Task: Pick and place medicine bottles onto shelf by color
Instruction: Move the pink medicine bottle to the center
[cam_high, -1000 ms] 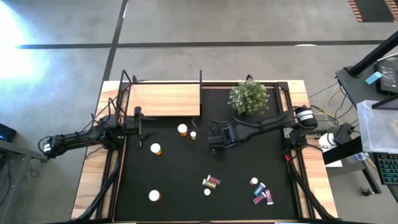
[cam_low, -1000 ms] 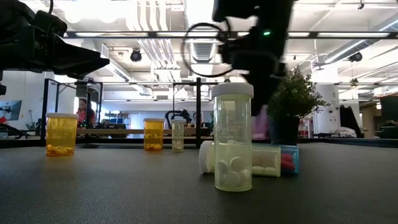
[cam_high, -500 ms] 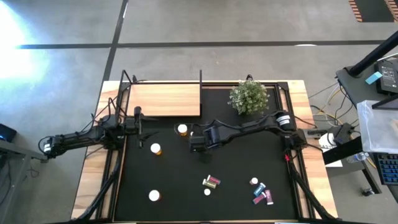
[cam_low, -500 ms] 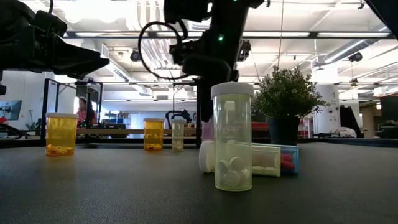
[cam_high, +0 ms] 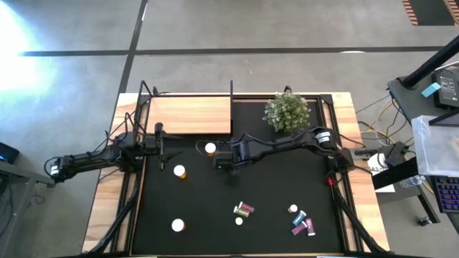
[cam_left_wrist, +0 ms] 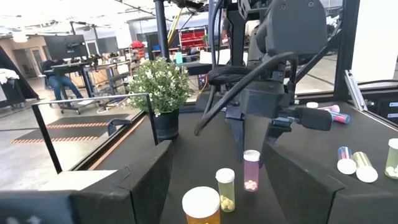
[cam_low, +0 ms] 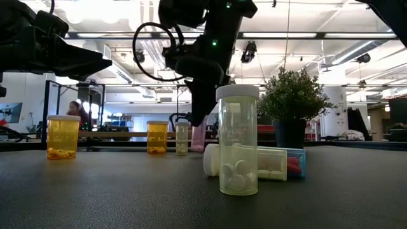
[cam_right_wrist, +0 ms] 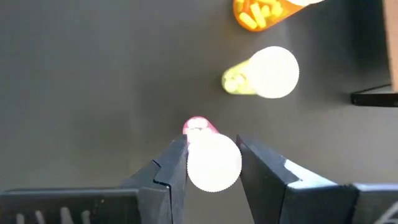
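My right gripper reaches to the mat's middle and is shut on a pink white-capped bottle. The bottle stands upright right of a yellowish bottle and an orange bottle; whether its base touches the mat, I cannot tell. Two more orange bottles stand on the mat's left half. The light-wood shelf lies at the far left. My left gripper waits open and empty by the shelf's near edge. My right gripper pinches the pink bottle's white cap between its two fingers, one on each side. The fingers come from above, pointing down. The bottle hangs upright below them, its base at or just above the mat.
A green plant stands at the far right of the mat. Several pink, purple and teal bottles and two more lie at the near right. In the low view a tall yellowish bottle stands close to the camera.
My right gripper has carried the pink bottle toward the table's left edge, away from the plant, and lowered it beside the yellowish and orange bottles. The bottle has stayed upright in the hold.
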Controlling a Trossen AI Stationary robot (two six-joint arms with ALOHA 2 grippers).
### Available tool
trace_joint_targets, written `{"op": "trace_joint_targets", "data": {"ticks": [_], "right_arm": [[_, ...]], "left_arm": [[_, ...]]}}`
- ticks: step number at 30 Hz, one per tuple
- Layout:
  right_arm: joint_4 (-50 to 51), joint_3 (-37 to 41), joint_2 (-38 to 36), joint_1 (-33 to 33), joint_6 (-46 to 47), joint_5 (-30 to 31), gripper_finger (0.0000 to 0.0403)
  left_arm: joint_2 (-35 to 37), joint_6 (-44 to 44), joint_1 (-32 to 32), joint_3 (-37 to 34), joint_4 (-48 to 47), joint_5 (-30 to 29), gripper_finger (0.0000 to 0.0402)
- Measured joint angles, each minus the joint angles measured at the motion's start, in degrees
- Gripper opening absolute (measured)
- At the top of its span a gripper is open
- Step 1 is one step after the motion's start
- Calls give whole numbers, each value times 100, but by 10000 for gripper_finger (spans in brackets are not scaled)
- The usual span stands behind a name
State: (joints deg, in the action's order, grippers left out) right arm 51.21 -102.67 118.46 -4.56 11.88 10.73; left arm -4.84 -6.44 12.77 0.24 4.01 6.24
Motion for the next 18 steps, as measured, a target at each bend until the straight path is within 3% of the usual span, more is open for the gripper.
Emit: {"op": "trace_joint_targets", "data": {"ticks": [18], "right_arm": [[-113, 45, 69, 123, -327, -66, 130]], "left_arm": [[0, 0, -1, 1, 0, -2, 235]]}}
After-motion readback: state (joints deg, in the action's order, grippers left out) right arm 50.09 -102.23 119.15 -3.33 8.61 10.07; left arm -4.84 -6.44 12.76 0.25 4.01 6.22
